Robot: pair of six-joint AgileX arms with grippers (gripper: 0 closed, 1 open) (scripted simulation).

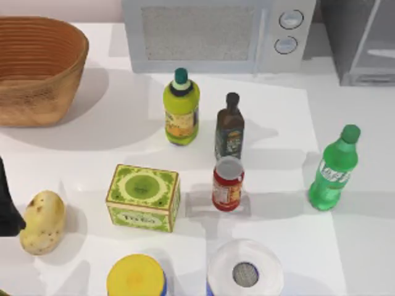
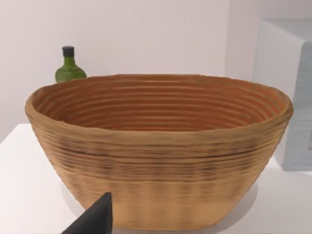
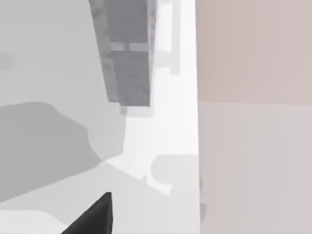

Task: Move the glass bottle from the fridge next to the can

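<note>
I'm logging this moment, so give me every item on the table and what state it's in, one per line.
glass bottle: upright, capped, on the table right of the can, apart from it.
can: upright, closed.
fat yellow-green bottle: upright, capped.
dark brown bottle: upright, capped.
basket: upright, nothing visible inside.
green box: closed, flat.
potato: lying down.
left hand: parked at the left edge.

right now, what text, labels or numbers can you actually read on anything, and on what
None of it reads clearly.
green box: a pale word on the front face, too blurred to read.
glass bottle: white-and-green label, lettering blurred.
can: yellowish label, print too small.
yellow-green bottle: label unreadable.
dark brown bottle: label unreadable.
microwave: two knobs, no legible marks.
</note>
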